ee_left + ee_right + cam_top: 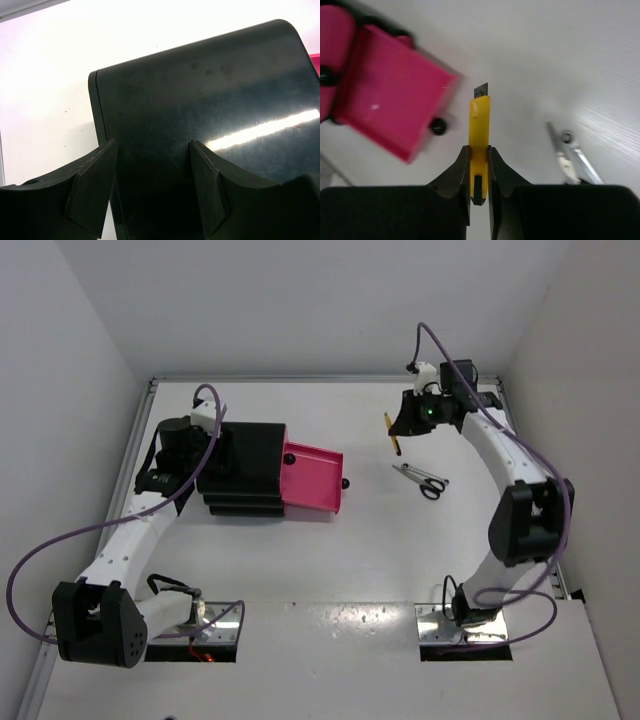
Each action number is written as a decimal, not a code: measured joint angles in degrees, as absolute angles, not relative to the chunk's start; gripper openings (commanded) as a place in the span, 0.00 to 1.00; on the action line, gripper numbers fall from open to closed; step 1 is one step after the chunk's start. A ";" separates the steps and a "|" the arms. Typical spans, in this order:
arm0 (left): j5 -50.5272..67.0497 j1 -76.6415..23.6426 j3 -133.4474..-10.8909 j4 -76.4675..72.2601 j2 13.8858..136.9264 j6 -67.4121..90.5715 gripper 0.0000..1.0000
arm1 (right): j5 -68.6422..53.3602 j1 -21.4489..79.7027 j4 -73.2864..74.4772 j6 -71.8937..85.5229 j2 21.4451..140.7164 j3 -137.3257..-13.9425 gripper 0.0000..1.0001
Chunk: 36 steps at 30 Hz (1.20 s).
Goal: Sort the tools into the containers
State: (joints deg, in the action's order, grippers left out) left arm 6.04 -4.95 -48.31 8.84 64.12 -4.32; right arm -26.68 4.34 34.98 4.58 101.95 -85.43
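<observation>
In the top view the left gripper (pixel 205 462) is mostly hidden under its own wrist and cable. The lower drawers of the black drawer unit (pixel 245 462) show only as stepped edges beneath the pulled-out top drawer (pixel 312 480). The right wrist view blurs that pink drawer (pixel 390 105) and its black knob (pixel 438 126). It also cuts off the scissors (pixel 567 155) – only the silver blades show, the handles lost behind the gripper body.

The table (pixel 300 570) is plain white, boxed in by white walls (pixel 300 300).

The unit sits at the far left of the table, its open drawer reaching out to the right. The left gripper (pixel 152 150) has its jaws spread wide over the unit's glossy black top with nothing gripped; whether it touches the top I cannot tell. The right gripper (pixel 479 150) is clamped on the yellow-handled tool (pixel 479 130), whose small blade tip points away from the camera. From above, that tool (pixel 392 435) hangs a little right of centre, a short way right of the open drawer. The scissors (pixel 425 480) lie on the table just nearer and to its right.
</observation>
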 measured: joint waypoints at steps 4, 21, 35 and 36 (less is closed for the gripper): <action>5.98 -4.95 -48.31 8.88 64.05 -4.21 0.66 | -34.22 10.87 30.09 8.69 93.08 -79.13 0.02; 5.98 -4.95 -48.31 9.06 64.01 -4.03 0.66 | -36.12 28.58 17.69 19.14 108.92 -77.49 0.09; 6.17 -4.95 -48.31 9.13 63.96 -4.03 0.66 | -34.83 29.54 14.28 20.82 112.07 -79.88 0.49; 6.22 -4.95 -48.31 9.13 63.96 -4.03 0.66 | -35.55 29.10 13.98 21.15 111.68 -79.70 0.49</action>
State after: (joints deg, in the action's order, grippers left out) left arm 6.22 -4.95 -48.31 9.13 63.96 -4.03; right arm -35.55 29.10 13.98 21.15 111.68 -79.70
